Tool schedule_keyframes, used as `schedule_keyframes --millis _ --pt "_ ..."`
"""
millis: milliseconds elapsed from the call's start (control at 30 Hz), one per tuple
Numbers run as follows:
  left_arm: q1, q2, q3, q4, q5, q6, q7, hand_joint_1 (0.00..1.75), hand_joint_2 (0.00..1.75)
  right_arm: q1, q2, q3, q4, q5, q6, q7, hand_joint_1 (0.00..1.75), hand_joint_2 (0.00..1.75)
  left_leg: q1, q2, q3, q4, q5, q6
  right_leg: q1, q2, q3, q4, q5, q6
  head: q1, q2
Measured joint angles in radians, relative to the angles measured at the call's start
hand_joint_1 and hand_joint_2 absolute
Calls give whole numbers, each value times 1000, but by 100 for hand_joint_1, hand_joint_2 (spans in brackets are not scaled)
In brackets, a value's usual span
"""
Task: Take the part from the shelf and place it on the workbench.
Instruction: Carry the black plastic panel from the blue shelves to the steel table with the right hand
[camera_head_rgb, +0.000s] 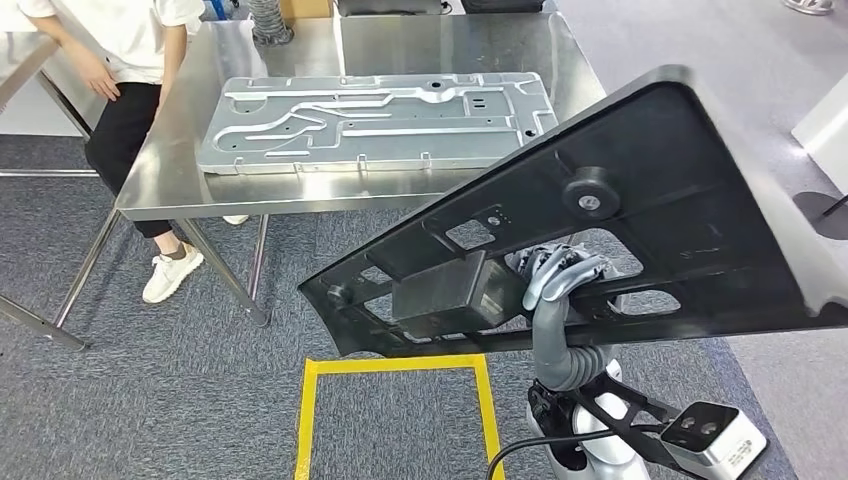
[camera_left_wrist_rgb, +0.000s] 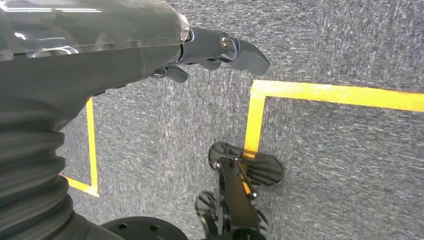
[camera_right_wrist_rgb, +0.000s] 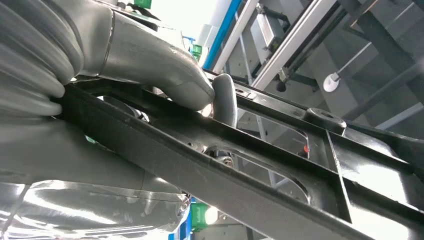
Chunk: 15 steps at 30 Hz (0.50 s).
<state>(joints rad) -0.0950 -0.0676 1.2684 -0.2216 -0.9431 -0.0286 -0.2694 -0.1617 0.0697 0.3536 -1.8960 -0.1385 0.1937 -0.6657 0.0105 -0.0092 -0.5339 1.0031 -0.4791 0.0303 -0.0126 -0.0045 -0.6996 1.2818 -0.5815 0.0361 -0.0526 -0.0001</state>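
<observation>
The part is a large black plastic panel (camera_head_rgb: 660, 170) with cut-outs and a boxy block on its underside. It is held tilted in the air, in front of the steel workbench (camera_head_rgb: 160, 185). My right hand (camera_head_rgb: 560, 275) grips it from below near its lower edge. In the right wrist view the thumb (camera_right_wrist_rgb: 165, 75) presses on a rib of the panel (camera_right_wrist_rgb: 280, 165), with fingers on the other side. My left hand (camera_left_wrist_rgb: 150, 55) hangs over the grey carpet, fingers stretched out and holding nothing.
A silver stamped metal plate (camera_head_rgb: 380, 120) covers much of the workbench's middle. A person (camera_head_rgb: 130, 60) in a white top sits at the bench's far left corner. A yellow tape square (camera_head_rgb: 390, 365) marks the carpet below me. Another table's edge (camera_head_rgb: 20, 60) sits far left.
</observation>
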Motion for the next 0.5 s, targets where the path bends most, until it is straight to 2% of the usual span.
schedule_keyframes --millis 33,67,100,133,167,200,300,333,367,433,467,500 --pt "1 -1 0 0 1 0 0 0 175 1 -1 0 0 0 4 0 175 175 2 -3 9 0 -7 -4 -4 0 10 -46 41 3 0 0" --pt "2 -2 0 0 1 0 0 0 175 1 -1 0 -1 0 8 0 175 175 3 -5 19 1 -14 -8 -7 0 33 -117 90 5 0 0" --pt "1 -2 1 0 2 1 0 0 175 1 -1 0 -1 0 11 0 175 175 4 -7 28 1 -22 -14 -8 2 57 -183 121 6 0 0" --pt "0 -3 1 0 4 1 1 0 175 0 -1 0 -1 -1 14 0 175 175 5 -9 33 1 -28 -20 -6 2 75 -229 132 2 0 0" --pt "-1 -3 2 0 5 3 1 0 175 0 -1 0 -2 -1 16 0 175 175 5 -10 35 1 -33 -27 -4 2 83 -252 135 -5 0 0" --pt "-1 -3 3 0 7 5 2 0 175 1 -2 0 -2 -1 17 0 175 175 4 -10 36 4 -35 -34 -1 3 83 -253 126 -13 0 0" --pt "0 -4 4 0 11 9 3 0 175 0 -2 -1 -5 -5 24 0 175 175 6 -6 40 29 -45 -51 -2 2 101 -260 133 -37 0 0" --pt "-1 -4 4 0 12 9 3 0 175 -2 -2 -1 -6 -8 26 0 175 175 8 -3 25 61 -57 -52 -2 1 109 -262 131 -43 0 0" --pt "-1 -5 4 0 12 10 2 0 175 -3 -2 -2 -7 -11 29 0 175 175 9 -1 -4 112 -76 -53 -1 0 114 -265 128 -47 0 0" --pt "0 -5 5 0 12 10 2 0 175 -3 -4 -3 -8 -19 33 0 175 175 10 1 -85 240 -124 -52 3 -1 122 -265 119 -54 0 0" --pt "2 -4 5 0 12 10 2 0 175 -1 -5 -3 -8 -21 35 0 175 175 9 1 -119 280 -136 -51 5 -1 126 -265 115 -56 0 0" --pt "4 -4 5 0 12 10 2 0 175 2 -6 -4 -8 -21 39 0 175 175 9 1 -136 287 -127 -49 7 0 132 -265 109 -56 0 0"
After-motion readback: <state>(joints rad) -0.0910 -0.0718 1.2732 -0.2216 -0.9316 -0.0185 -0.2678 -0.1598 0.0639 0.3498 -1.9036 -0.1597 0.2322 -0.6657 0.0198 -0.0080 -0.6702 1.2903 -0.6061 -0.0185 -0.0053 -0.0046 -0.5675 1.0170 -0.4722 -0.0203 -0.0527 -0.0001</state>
